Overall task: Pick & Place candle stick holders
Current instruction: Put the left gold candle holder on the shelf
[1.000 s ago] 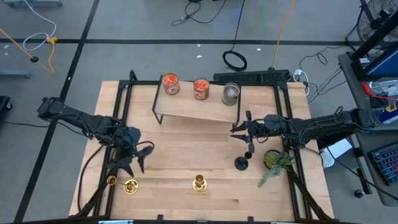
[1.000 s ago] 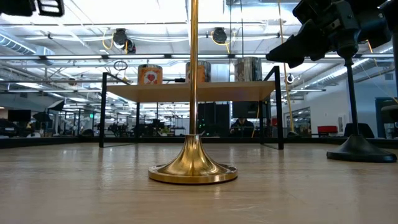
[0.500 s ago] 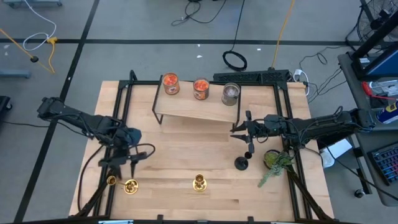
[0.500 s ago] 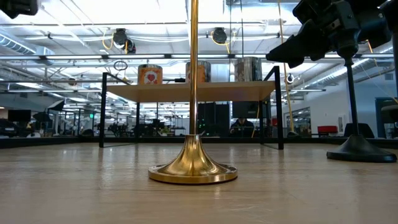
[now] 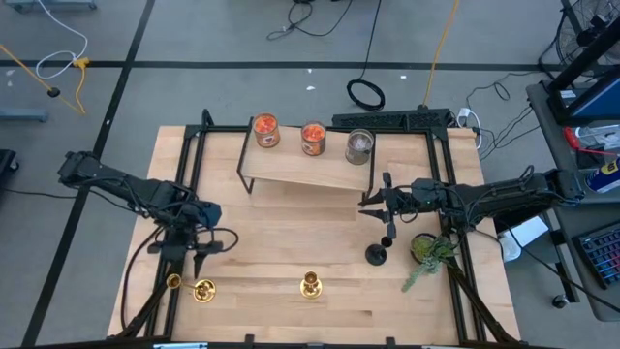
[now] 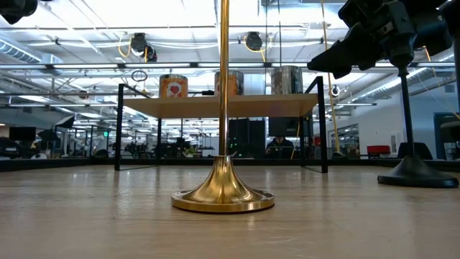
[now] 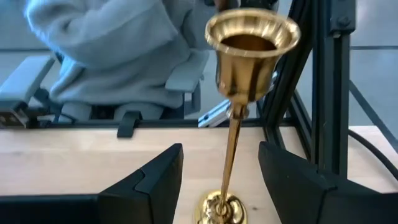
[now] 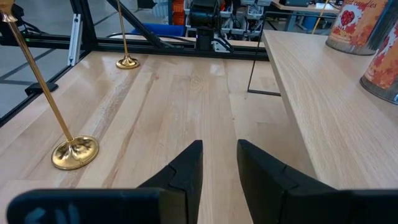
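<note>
A brass candle stick holder [image 5: 201, 289] stands on its round base at the table's near left; in the left wrist view its cup [image 7: 252, 37] and stem [image 7: 233, 149] stand upright. My left gripper [image 5: 199, 258] is open just on its far side, pointing at the near edge, and the stem shows between the fingers [image 7: 155, 180] farther off, untouched. A second brass holder [image 5: 310, 284] stands near the middle of the near edge. The black holder [image 5: 376, 254] stands right of centre. My right gripper [image 5: 376, 207] is open and empty, on the black holder's far side by the shelf.
A wooden shelf [image 5: 305, 170] at the back carries two orange jar candles [image 5: 265, 131] and a grey one [image 5: 359, 145]. A small green plant [image 5: 426, 252] stands right of the black holder. Black frame rails [image 5: 189, 165] run along both sides. A person in grey [image 7: 112, 43] sits beyond the near edge.
My left gripper has gone toward the table's near left and turned to point at the near edge, closing in on the near-left brass holder. The right arm and the holders have kept still.
</note>
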